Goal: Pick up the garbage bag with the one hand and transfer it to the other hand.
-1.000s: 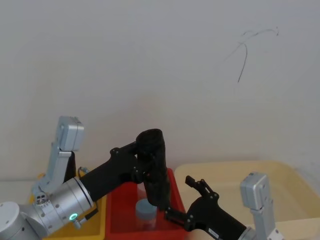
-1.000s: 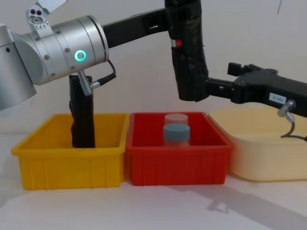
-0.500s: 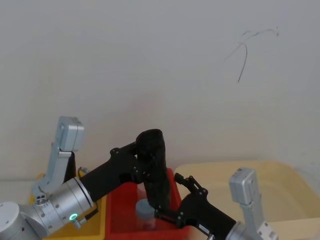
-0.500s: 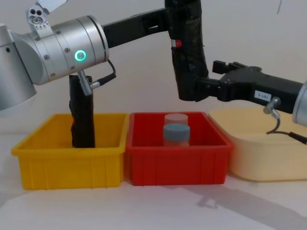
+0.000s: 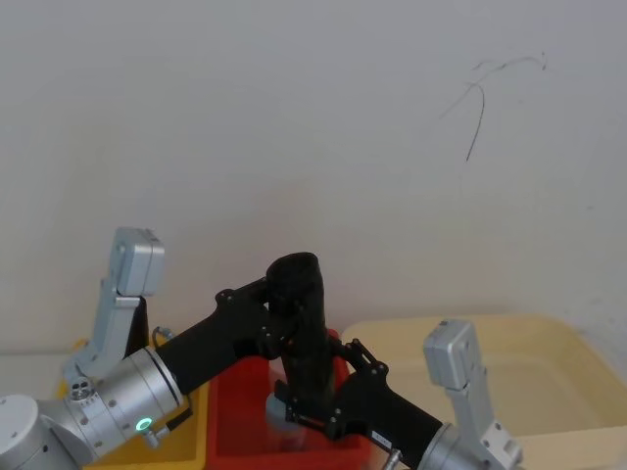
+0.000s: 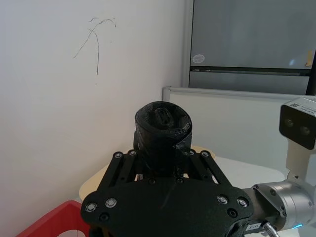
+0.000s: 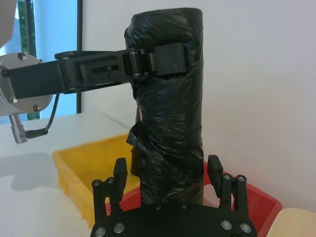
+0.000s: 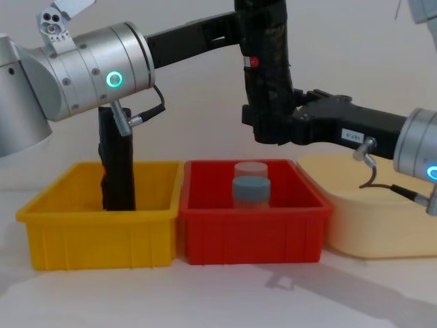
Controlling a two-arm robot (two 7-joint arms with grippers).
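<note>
You have a white table (image 8: 205, 294) with three containers in a row: a cream tub (image 8: 382, 225) on the right, a yellow bin (image 8: 95, 239) on the left and a red bin (image 8: 249, 236) between them, the bins touching. Your left arm (image 8: 89, 68), the fat silver one, comes in from the left above the yellow bin, green ring light (image 8: 113, 79) lit.

The garbage bag (image 8: 268, 75) is in the air above the red bin, near upright and clear of its rim, with its top at the chest view's upper edge. A slim black roll (image 8: 117, 164) stands in the yellow bin, taller than the bin walls.

The one hand (image 7: 167, 59), your left gripper, is clenched around the bag's upper part – one finger wraps across the front in the right wrist view. The other hand (image 7: 167, 173), your right gripper, reaches in from the right at the bag's lower part. Its fingers (image 7: 120, 173) are spread, one on each side of the bag, with a thin gap on both sides in the right wrist view – no grip there.

Two jars sit in the red bin: a grey-capped jar (image 8: 250, 191) in front and a pale jar (image 8: 250, 169) behind it. The bag's red-and-white label (image 8: 253, 62) shows on its left edge. A white sticker (image 8: 351, 135) and a silver hook (image 8: 365, 147) sit on the right gripper's body.
</note>
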